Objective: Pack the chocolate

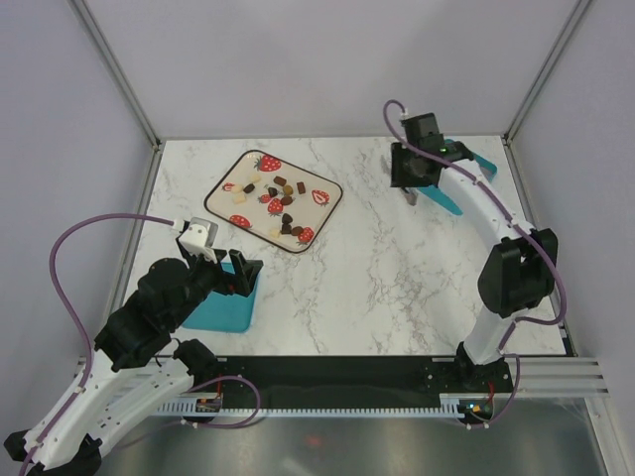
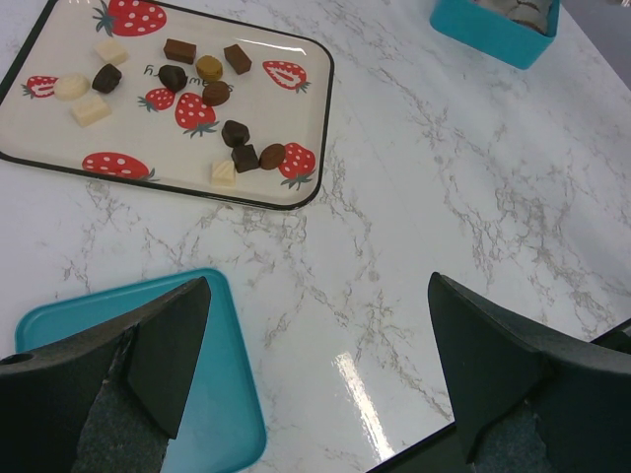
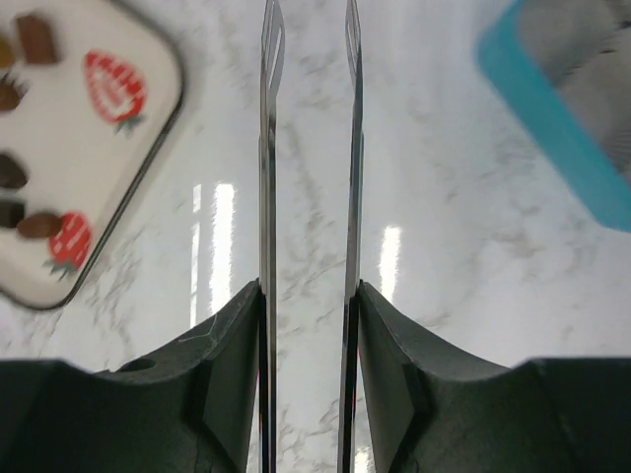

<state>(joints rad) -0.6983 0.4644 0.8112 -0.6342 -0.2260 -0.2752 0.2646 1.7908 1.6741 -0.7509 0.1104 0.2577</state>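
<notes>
Several small dark, light-brown and cream pieces of chocolate (image 1: 286,200) (image 2: 217,94) lie loose on the strawberry-print tray (image 1: 310,178) (image 2: 59,138) at the back left. My right gripper (image 1: 412,188) (image 3: 308,291) hangs over bare marble between the tray and the teal box (image 1: 483,164) (image 3: 567,99). It is part open around metal tongs (image 3: 266,148), whose two blades stand apart with nothing between them. A few pieces of chocolate (image 3: 39,225) show at that view's left edge. My left gripper (image 1: 233,268) (image 2: 317,296) is open and empty, high over the near left of the table.
A flat teal lid (image 1: 223,307) (image 2: 197,394) lies under my left gripper's left finger. The teal box (image 2: 498,25) sits against the far right wall. White walls and metal frame posts close in the marble table (image 1: 397,288).
</notes>
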